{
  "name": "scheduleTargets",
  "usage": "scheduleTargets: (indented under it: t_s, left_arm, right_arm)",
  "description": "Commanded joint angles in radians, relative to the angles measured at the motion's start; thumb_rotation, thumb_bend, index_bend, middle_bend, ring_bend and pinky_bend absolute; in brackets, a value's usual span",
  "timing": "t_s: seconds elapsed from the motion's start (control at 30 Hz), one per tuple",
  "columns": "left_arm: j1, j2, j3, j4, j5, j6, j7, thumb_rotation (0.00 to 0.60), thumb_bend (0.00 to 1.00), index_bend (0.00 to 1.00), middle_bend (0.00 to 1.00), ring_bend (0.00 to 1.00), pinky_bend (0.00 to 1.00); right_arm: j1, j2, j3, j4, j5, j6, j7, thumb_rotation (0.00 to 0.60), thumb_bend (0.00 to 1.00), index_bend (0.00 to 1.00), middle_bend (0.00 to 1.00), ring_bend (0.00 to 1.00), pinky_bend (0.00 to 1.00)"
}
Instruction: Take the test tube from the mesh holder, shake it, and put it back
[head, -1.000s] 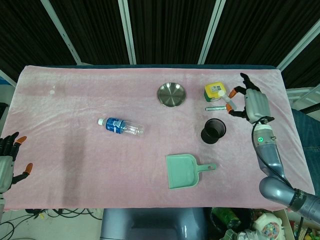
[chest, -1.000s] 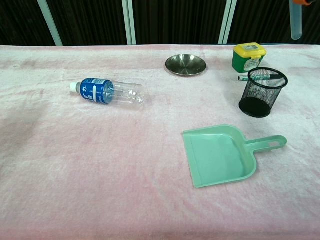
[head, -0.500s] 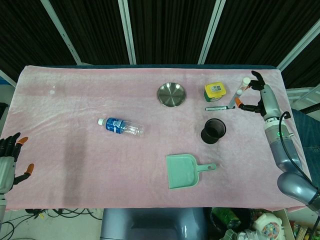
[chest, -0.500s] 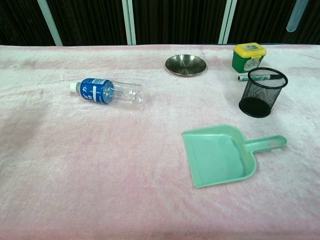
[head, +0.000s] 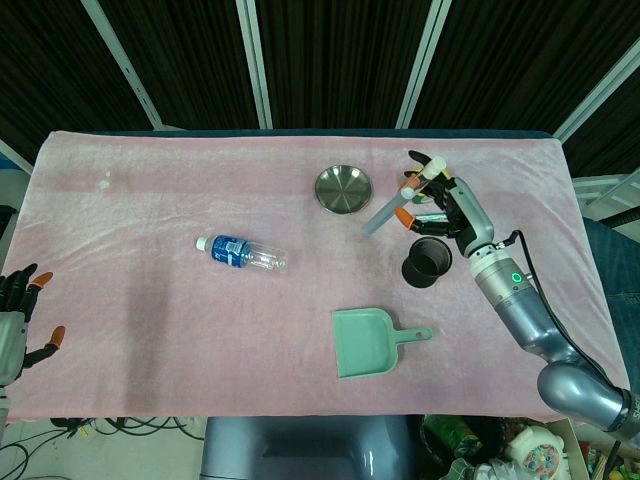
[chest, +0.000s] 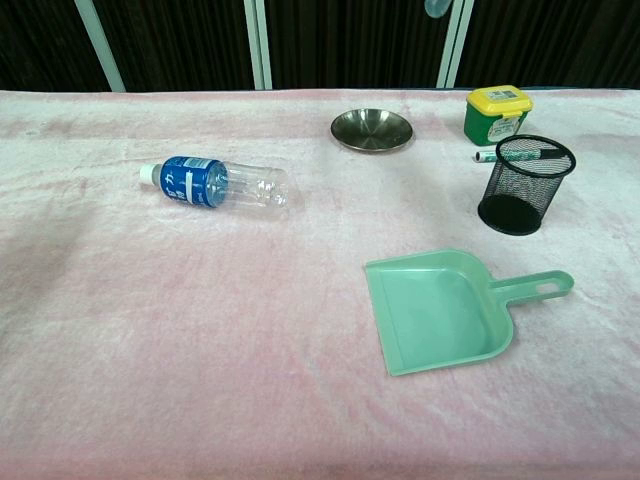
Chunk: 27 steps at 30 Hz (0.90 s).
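Note:
My right hand (head: 440, 205) holds a clear test tube (head: 392, 204) in the air above the table, just up and left of the black mesh holder (head: 426, 262). The tube slants, its capped top by the fingers and its rounded bottom pointing left toward the steel dish. In the chest view only the tube's tip (chest: 436, 6) shows at the top edge, and the mesh holder (chest: 525, 185) stands upright at the right. My left hand (head: 18, 320) rests off the table's lower left corner, fingers apart, holding nothing.
A plastic water bottle (head: 241, 252) lies on the pink cloth at centre left. A steel dish (head: 343, 189) sits at the back. A green dustpan (head: 374, 341) lies in front of the holder. A yellow-lidded green jar (chest: 497, 113) and a marker (chest: 490, 155) sit behind the holder.
My right hand has swung left from the table's far right side, carrying the tube to above the holder. The tube now slants left. The left hand has stayed put.

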Motion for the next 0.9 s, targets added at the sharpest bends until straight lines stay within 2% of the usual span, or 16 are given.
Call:
scheduleTargets:
  t_s: [0.03, 0.1, 0.17, 0.27, 0.3, 0.4, 0.53, 0.63, 0.77, 0.83, 0.9]
  left_arm:
    - [-0.001, -0.001, 0.001, 0.0, 0.001, -0.001, 0.002, 0.6, 0.33, 0.12, 0.02, 0.0, 0.0]
    - [-0.001, -0.002, 0.001, 0.0, 0.001, -0.001, 0.005, 0.6, 0.33, 0.12, 0.02, 0.0, 0.0]
    - [-0.001, -0.003, 0.0, -0.002, 0.001, 0.0, 0.006, 0.6, 0.33, 0.12, 0.02, 0.0, 0.0]
    - [0.0, -0.004, -0.001, -0.003, -0.003, 0.002, 0.008, 0.6, 0.33, 0.12, 0.02, 0.0, 0.0]
    - [0.0, -0.005, -0.002, -0.004, -0.004, 0.002, 0.009, 0.6, 0.33, 0.12, 0.02, 0.0, 0.0]
    - [-0.001, -0.006, -0.002, -0.005, -0.004, 0.002, 0.014, 0.6, 0.33, 0.12, 0.02, 0.0, 0.0]
    - [0.0, -0.009, 0.0, -0.006, -0.002, 0.004, 0.021, 0.6, 0.33, 0.12, 0.02, 0.0, 0.0]
    - [0.0, -0.01, 0.001, -0.006, 0.0, 0.005, 0.023, 0.6, 0.33, 0.12, 0.02, 0.0, 0.0]
    - [0.0, -0.011, 0.001, -0.006, 0.001, 0.005, 0.023, 0.6, 0.33, 0.12, 0.02, 0.0, 0.0]
    - [-0.001, -0.01, 0.001, -0.006, 0.002, 0.004, 0.022, 0.6, 0.33, 0.12, 0.02, 0.0, 0.0]
    - [-0.001, -0.01, 0.001, -0.006, 0.001, 0.003, 0.022, 0.6, 0.33, 0.12, 0.02, 0.0, 0.0]
  right_arm:
    - [-0.123, -0.02, 0.157, -0.019, -0.178, -0.155, 0.244, 0.6, 0.31, 0.64, 0.04, 0.14, 0.16]
    - [-0.145, -0.025, 0.171, 0.012, -0.228, -0.177, 0.277, 0.6, 0.31, 0.64, 0.04, 0.14, 0.16]
    - [-0.156, -0.019, 0.158, 0.073, -0.297, -0.196, 0.268, 0.6, 0.31, 0.64, 0.04, 0.14, 0.16]
    - [-0.139, 0.001, 0.092, 0.194, -0.38, -0.173, 0.166, 0.6, 0.31, 0.64, 0.04, 0.14, 0.16]
    - [-0.127, 0.008, 0.056, 0.248, -0.4, -0.148, 0.097, 0.6, 0.31, 0.64, 0.04, 0.14, 0.16]
    - [-0.098, 0.016, -0.02, 0.343, -0.393, -0.088, -0.069, 0.6, 0.31, 0.65, 0.04, 0.14, 0.16]
    - [-0.079, 0.026, -0.085, 0.382, -0.311, 0.004, -0.26, 0.6, 0.31, 0.64, 0.04, 0.14, 0.16]
    - [-0.055, 0.021, -0.152, 0.392, -0.226, 0.145, -0.514, 0.6, 0.31, 0.64, 0.04, 0.14, 0.16]
    - [-0.017, -0.001, -0.204, 0.332, -0.082, 0.294, -0.768, 0.6, 0.31, 0.64, 0.04, 0.14, 0.16]
    - [0.002, -0.002, -0.21, 0.264, -0.009, 0.322, -0.807, 0.6, 0.31, 0.64, 0.04, 0.14, 0.16]
    - [0.013, 0.007, -0.202, 0.195, 0.044, 0.306, -0.776, 0.6, 0.31, 0.64, 0.04, 0.14, 0.16]
